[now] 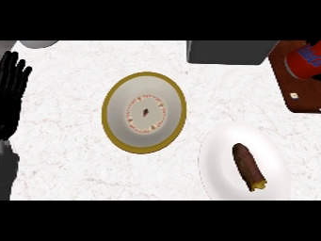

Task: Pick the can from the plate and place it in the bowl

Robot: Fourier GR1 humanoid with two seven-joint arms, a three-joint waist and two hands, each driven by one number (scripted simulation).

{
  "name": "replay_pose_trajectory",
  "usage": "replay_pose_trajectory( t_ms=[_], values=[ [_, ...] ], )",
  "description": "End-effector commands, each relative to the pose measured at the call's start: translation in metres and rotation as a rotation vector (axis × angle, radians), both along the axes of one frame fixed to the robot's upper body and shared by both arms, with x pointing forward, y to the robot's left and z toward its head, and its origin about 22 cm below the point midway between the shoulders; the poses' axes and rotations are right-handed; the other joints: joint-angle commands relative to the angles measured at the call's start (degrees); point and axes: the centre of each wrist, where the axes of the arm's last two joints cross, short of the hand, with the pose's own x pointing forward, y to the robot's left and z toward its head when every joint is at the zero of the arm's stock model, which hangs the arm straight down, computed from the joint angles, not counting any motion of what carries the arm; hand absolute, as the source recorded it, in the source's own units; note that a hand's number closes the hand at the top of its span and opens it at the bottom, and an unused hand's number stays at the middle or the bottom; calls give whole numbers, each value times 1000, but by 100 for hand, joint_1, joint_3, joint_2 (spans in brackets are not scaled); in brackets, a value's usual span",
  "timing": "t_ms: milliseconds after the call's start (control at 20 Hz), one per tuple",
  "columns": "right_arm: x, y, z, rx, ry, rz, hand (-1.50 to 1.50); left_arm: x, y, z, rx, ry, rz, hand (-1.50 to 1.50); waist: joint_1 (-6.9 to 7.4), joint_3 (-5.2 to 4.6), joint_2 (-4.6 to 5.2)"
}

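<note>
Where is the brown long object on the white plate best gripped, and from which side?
Around the middle of the brown object, from above, pinching across its narrow width. It lies flat on the white plate with both long sides free.

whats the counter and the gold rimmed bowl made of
Counter: white stone, probably marble, going by the faint grey veining; matte look. Bowl: seemingly glazed ceramic, with a pale smooth face, a painted ring and a gold-coloured rim.

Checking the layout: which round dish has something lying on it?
The white plate at lower right; a brown oblong item lies on it. The gold-rimmed dish in the middle shows only its pattern.
</note>
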Motion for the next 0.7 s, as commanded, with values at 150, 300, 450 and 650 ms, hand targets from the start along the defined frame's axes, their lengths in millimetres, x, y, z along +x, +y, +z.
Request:
replay_pose_trajectory(
  t_ms=[150, 300, 450, 650],
  values=[
    [26, 50, 45, 212, 91, 233, 150, 3, -3, 1, -7, 6, 18, 0, -115, -12, -50],
    [31, 82, 64, 195, 132, 252, 150, -2, 11, 0, 4, 9, 29, 0, -162, -14, -77],
    [34, 128, 57, 210, 179, 289, 150, -5, 9, -3, 21, 15, 43, 0, -221, -14, -95],
    [31, 178, 60, 184, 205, 306, 150, -8, 24, -1, 0, 23, 52, 0, -203, -13, -93]
  ],
)
